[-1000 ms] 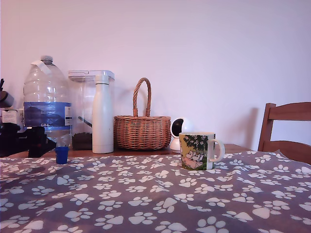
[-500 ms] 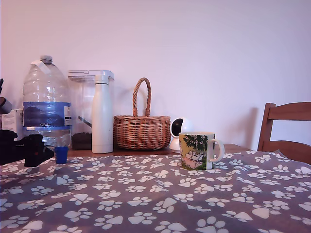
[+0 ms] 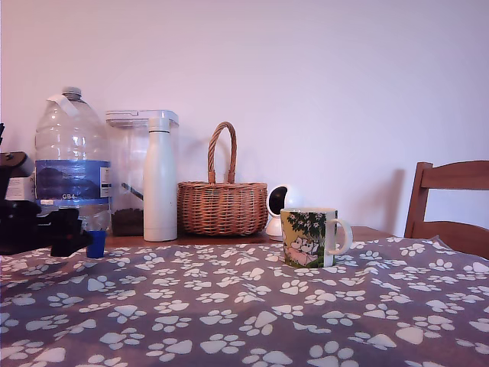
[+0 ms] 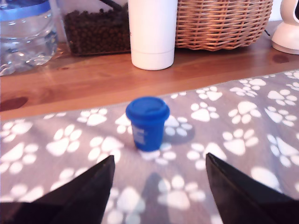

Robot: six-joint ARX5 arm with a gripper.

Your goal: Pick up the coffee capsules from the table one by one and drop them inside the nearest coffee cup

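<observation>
A small dark-blue coffee capsule [image 3: 96, 243] [image 4: 147, 122] stands upright on the paw-print cloth of the table [image 3: 252, 306], at the exterior view's left. My black gripper [image 3: 76, 238] [image 4: 159, 163] is low over the cloth, right beside the capsule. Its two fingers [image 4: 88, 186] are spread wide, open, with the capsule standing just ahead of the gap and not touched. The cream coffee cup [image 3: 309, 237] with the cartoon picture stands far off toward the exterior view's right, handle to the right.
Along the back stand a big clear water bottle [image 3: 72, 160], a clear container of dark pellets [image 3: 130, 172], a tall white flask [image 3: 160, 183], a wicker basket [image 3: 222, 205] and a small white camera [image 3: 278, 208]. A wooden chair [image 3: 451, 202] is at the right edge.
My gripper has come down and moved right, closing in on the blue capsule. The capsule and the cup have not moved.
</observation>
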